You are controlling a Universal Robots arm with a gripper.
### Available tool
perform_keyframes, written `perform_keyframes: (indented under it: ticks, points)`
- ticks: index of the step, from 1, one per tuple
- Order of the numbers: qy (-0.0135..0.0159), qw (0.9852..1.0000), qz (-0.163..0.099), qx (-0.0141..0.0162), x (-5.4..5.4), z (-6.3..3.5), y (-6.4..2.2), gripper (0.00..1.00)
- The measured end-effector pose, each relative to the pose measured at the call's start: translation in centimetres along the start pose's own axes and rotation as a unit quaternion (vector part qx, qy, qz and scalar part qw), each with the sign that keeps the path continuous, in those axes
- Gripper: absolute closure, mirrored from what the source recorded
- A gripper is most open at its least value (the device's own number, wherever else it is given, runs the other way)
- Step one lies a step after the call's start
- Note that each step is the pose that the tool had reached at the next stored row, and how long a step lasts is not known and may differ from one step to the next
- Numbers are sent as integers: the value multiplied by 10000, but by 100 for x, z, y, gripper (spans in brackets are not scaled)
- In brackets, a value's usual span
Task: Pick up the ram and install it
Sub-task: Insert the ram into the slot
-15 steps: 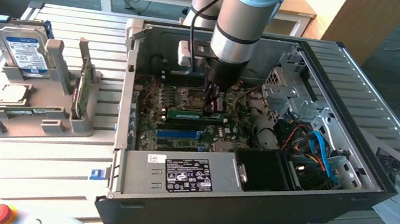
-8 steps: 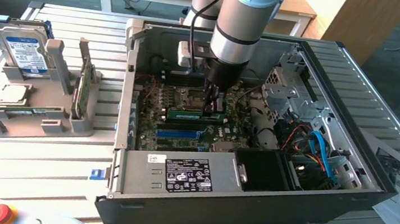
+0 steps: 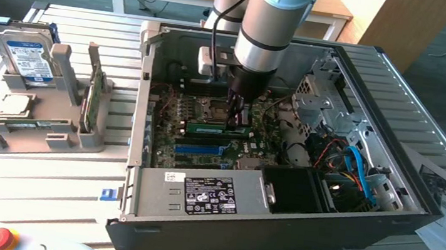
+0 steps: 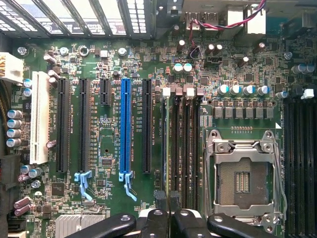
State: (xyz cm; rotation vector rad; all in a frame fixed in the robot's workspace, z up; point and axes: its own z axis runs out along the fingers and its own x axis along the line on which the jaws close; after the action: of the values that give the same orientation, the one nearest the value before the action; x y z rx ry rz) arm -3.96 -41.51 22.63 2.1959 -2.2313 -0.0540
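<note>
The ram [image 3: 218,126] is a narrow green stick lying along the memory slots inside the open computer case [image 3: 418,185], just below my gripper [image 3: 236,118]. From the wrist the ram [image 4: 163,144] shows edge-on as a thin line beside the black memory slots [image 4: 184,148]. My gripper [image 4: 167,199] is shut on the ram's near end. I cannot tell how deep the stick sits in its slot. The CPU socket [image 4: 245,173] lies just past those slots.
A long blue slot [image 4: 125,129] and several black slots cross the motherboard. A grey holder [image 3: 38,129] at the exterior view's left carries a hard drive [image 3: 27,55] and an upright green card [image 3: 92,94]. The power supply [image 3: 207,192] fills the case's near side, with cables [image 3: 353,165] to its right.
</note>
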Motion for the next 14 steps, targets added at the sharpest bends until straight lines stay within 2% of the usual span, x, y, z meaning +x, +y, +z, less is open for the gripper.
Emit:
perform_keyframes:
  ticks: [10,12,13,14]
  points:
    - [0,10000,0,0,0,0,0,88]
    - [-1,10000,0,2,0,1,-1,87]
    - [0,10000,0,1,0,1,-1,82]
    - [-1,10000,-1,0,0,0,-1,82]
